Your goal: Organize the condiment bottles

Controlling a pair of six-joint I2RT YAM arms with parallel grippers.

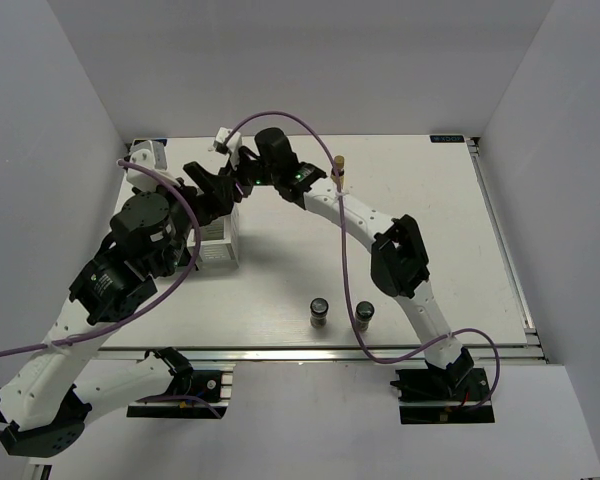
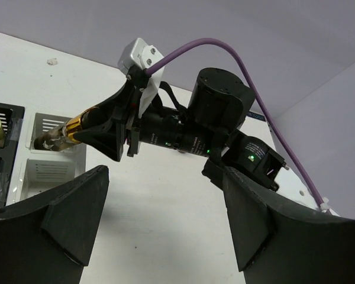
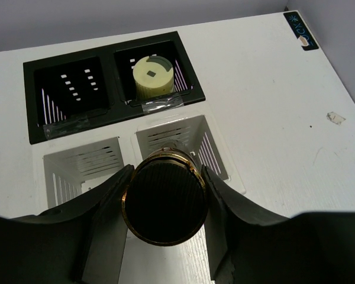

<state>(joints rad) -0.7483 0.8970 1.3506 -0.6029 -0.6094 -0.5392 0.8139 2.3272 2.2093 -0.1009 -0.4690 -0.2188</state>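
right fingers (image 3: 103,207) clamp amber bottle (image 3: 164,204) — above white box (image 3: 165,136) | left fingers (image 2: 77,216) spread, empty

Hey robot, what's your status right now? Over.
Right gripper shut on amber bottle, over white slatted box. Left gripper open, empty. Yellow bottle in black stand; two dark bottles on table. No obstruction seen.

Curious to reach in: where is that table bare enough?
Bare: white table right of the right arm, and the front strip left of two dark black-capped bottles. Crowded: back left, left gripper and right gripper by the white slatted box.
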